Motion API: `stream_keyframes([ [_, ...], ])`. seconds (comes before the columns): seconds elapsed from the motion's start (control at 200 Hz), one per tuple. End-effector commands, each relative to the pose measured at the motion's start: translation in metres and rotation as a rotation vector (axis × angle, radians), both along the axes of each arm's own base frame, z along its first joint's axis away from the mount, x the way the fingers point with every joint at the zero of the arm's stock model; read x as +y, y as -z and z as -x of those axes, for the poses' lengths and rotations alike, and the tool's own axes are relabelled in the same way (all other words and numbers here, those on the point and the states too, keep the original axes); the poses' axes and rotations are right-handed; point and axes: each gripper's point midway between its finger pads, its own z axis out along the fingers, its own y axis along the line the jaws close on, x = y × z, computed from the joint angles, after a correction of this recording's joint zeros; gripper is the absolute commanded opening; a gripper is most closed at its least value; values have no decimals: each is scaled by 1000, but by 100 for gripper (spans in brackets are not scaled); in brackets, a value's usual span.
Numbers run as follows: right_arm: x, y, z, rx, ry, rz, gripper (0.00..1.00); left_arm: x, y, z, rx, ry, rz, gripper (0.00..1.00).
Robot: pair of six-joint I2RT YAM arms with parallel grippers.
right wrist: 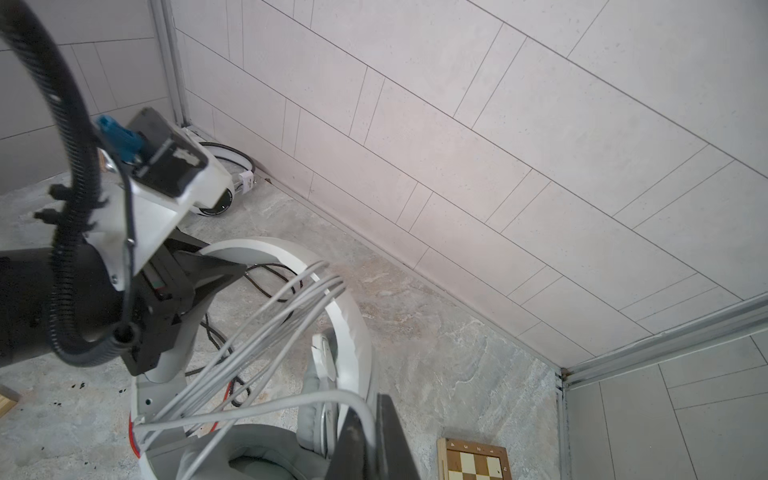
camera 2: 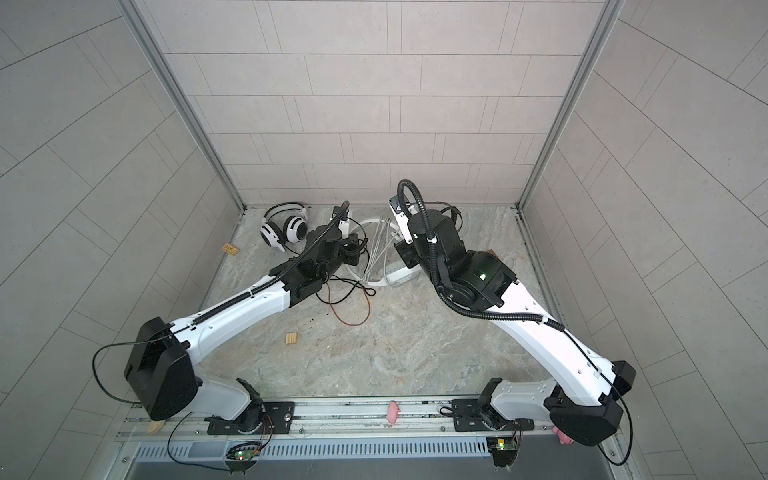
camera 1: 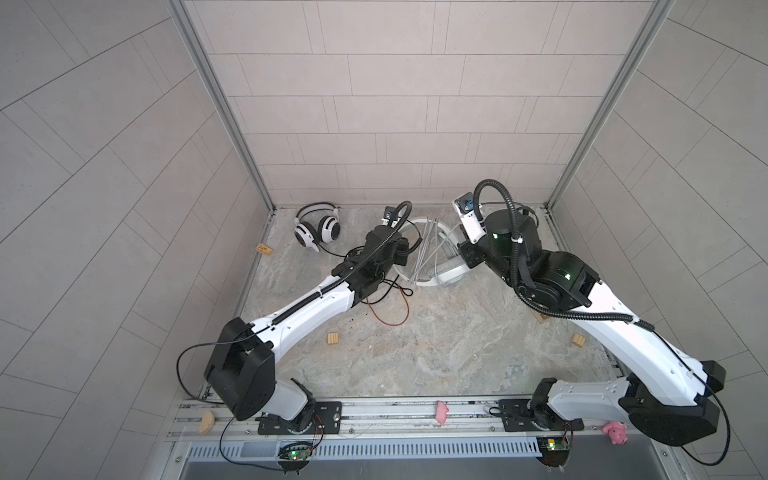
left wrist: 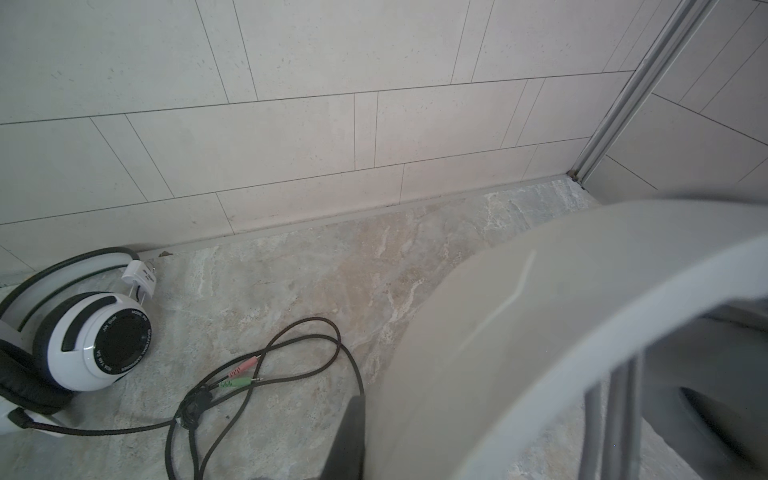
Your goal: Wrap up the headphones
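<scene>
The pale-grey headphones [camera 1: 446, 272] stand in the middle near the back wall, also seen in a top view [camera 2: 399, 272]. Their broad headband [left wrist: 540, 311] fills much of the left wrist view, with one black finger [left wrist: 349, 432] pressed against it. My left gripper [right wrist: 230, 266] is shut on that headband. A whitish cable [right wrist: 266, 332] runs in several strands across the band and cup. My right gripper [right wrist: 371, 436] is shut on this cable beside the padded cup [right wrist: 257, 453]. The white headphones [camera 1: 318, 226] with black-striped cups lie back left, untouched, their black-red cable [camera 1: 390, 307] loose under my left arm.
The black cable's pink and green plugs [left wrist: 245, 374] lie by the white headset. Small wooden blocks [camera 1: 333, 338] [camera 1: 577, 340] [camera 1: 264, 249] are scattered about, and a small chessboard [right wrist: 473, 459] lies right of the grey headset. Pink toys [camera 1: 441, 412] sit on the front rail. Tiled walls close three sides.
</scene>
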Motion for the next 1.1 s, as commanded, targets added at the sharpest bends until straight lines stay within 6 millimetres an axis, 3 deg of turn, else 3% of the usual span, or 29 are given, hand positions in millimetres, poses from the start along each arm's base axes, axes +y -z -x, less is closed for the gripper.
stream_keyframes([
  [0.0,-18,-35,0,-72,33,-69,7,2,-34,-2,-77,4,37,0],
  [0.125,-25,-35,-16,-57,61,-80,7,-18,-37,9,-72,147,52,0],
  [0.315,-19,-21,-52,9,42,-105,7,-57,-35,36,-34,427,57,0],
  [0.475,-20,10,-81,117,-3,-171,10,-66,-41,47,-33,499,97,0],
  [0.6,-31,39,-98,205,0,-215,11,-70,-51,55,-46,541,139,0],
  [0.721,-36,60,-101,250,-14,-277,14,-73,-59,58,-44,566,191,0],
  [1.096,-22,111,-91,356,-103,-418,19,-61,-73,47,-44,553,310,0],
])
